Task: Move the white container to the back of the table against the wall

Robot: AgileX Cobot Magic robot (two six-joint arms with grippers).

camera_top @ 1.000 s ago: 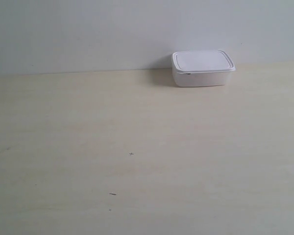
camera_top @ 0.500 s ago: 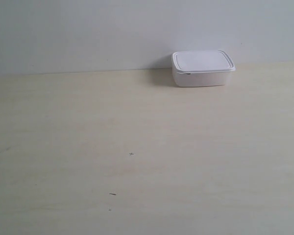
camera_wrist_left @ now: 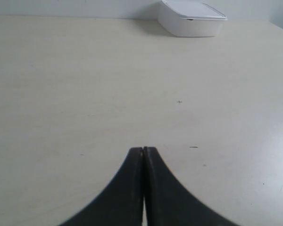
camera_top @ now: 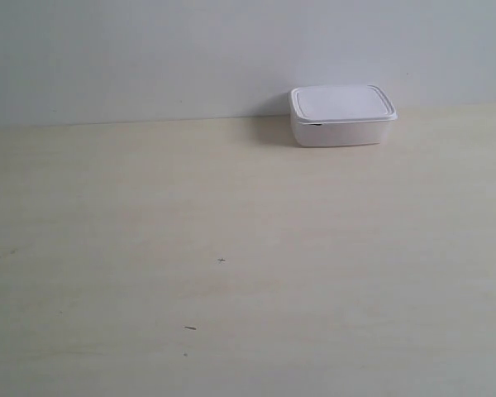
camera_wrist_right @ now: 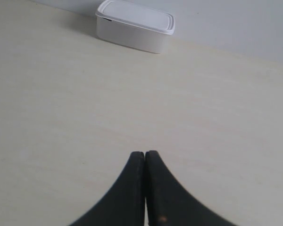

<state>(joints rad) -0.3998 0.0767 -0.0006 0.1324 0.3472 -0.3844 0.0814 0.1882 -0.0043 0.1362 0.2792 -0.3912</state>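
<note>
Nothing moved over the last second. You had the wall [camera_top: 149, 50], plain and smooth grey-white, behind the table [camera_top: 314, 273], a broad spread of pale wood-grain. Your white container [camera_top: 342, 116], a shallow round-cornered plastic box with its rimmed lid [camera_top: 342, 102] on, sat at the table's back, apparently against the wall, so I judged the move done. The left gripper [camera_wrist_left: 143, 149] and right gripper [camera_wrist_right: 145, 153] were pressed together, empty, well apart from it. Tiny dark specks [camera_top: 221, 260] dotted the wood.

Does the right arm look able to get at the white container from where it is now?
Probably yes: only bare table lies between the shut right gripper and the white container by the wall. Its reach itself cannot be judged.
</note>
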